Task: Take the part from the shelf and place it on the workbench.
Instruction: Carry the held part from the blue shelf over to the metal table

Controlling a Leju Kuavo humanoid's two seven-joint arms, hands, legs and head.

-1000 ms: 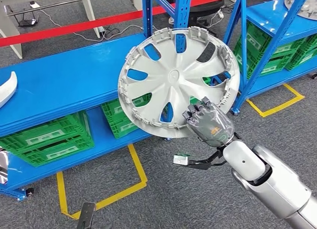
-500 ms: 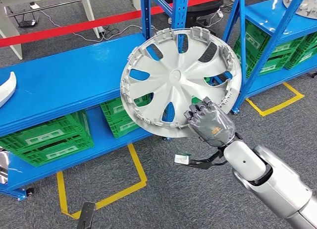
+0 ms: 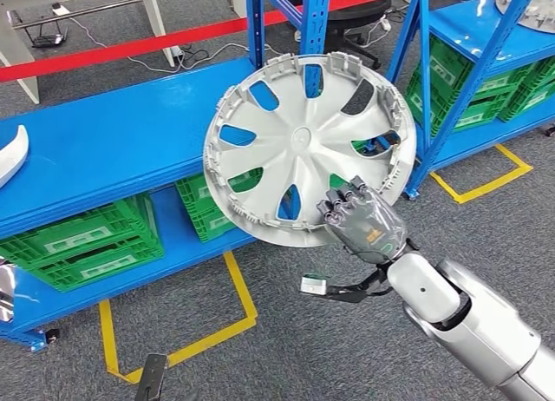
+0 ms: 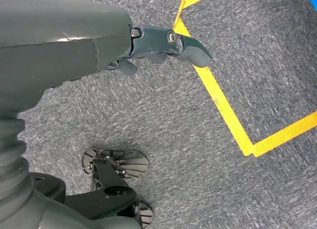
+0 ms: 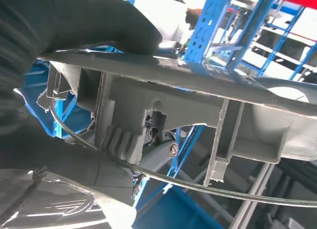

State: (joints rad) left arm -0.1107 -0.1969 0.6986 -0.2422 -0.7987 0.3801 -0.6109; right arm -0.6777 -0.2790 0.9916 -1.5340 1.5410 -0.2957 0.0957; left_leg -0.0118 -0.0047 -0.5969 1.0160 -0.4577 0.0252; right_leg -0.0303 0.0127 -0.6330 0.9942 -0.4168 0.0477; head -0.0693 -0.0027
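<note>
1. Gripping the hubcap (image 3: 308, 145) at its near rim, the right hand (image 3: 360, 219) holds it in the air, tilted, in front of the blue shelf (image 3: 111, 149) and touching no surface.
2. Seen from the right wrist, the rim (image 5: 179, 90) lies clamped between the thumb (image 5: 85, 21) and the fingers (image 5: 67, 164).
3. Left hand (image 4: 164, 40) hangs over grey carpet (image 4: 242, 50) beside yellow tape (image 4: 228, 110), holding nothing, fingers loosely apart.
4. Green crates (image 3: 85, 240) sit on the shelf's lower level; a white part (image 3: 13, 154) rests at the upper level's left edge.
</note>
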